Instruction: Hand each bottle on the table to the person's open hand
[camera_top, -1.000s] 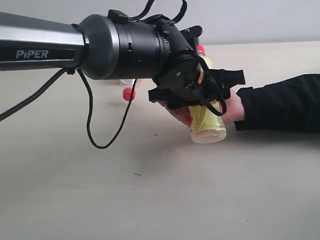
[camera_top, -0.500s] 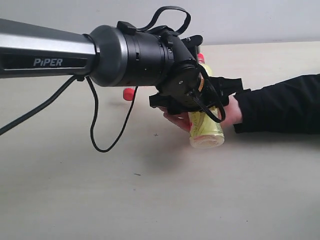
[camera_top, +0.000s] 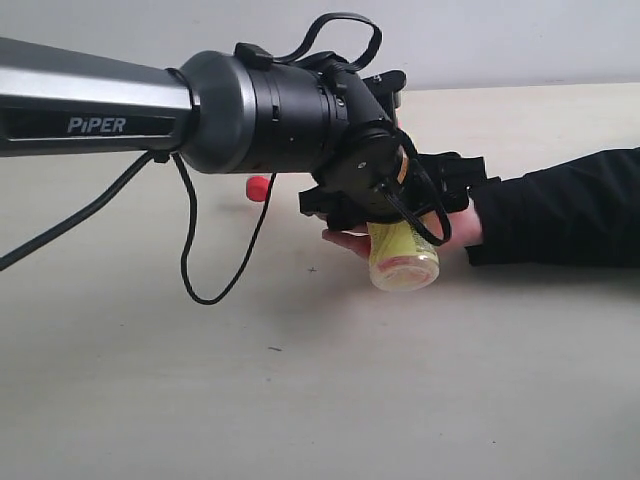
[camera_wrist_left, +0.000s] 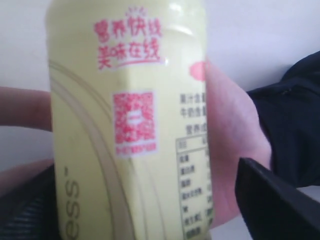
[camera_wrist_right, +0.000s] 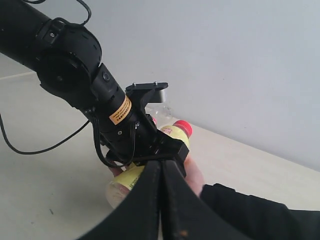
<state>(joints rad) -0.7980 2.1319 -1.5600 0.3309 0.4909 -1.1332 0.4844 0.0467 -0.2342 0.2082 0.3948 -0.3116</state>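
over the middle of the surface (camera_top: 300, 400), toward its far side, the left gripper (camera_top: 392, 190) hung at the person's open hand (camera_top: 458, 228), and the yellow bottle (camera_top: 403, 260) lay tilted across the palm with its base toward the camera. the step in hand looked like the handover of this bottle, right at the point of letting go.

from the left wrist view the bottle filled the space between the two dark jaws. one jaw stood clear of it, with the palm showing in the gap; the other was too close to the frame edge to tell if it touched. so the gripper read as opened wide around the bottle rather than clamped on it, and the hand seemed to carry the weight.

next, i judged, the arm needed to draw straight back off the bottle without nudging it from the palm, then go for another bottle. a red cap (camera_top: 258, 187) showed on the surface behind the arm, the rest of that bottle hidden.

the right gripper (camera_wrist_right: 161, 167) was closed on nothing, poised above and apart from the handover.
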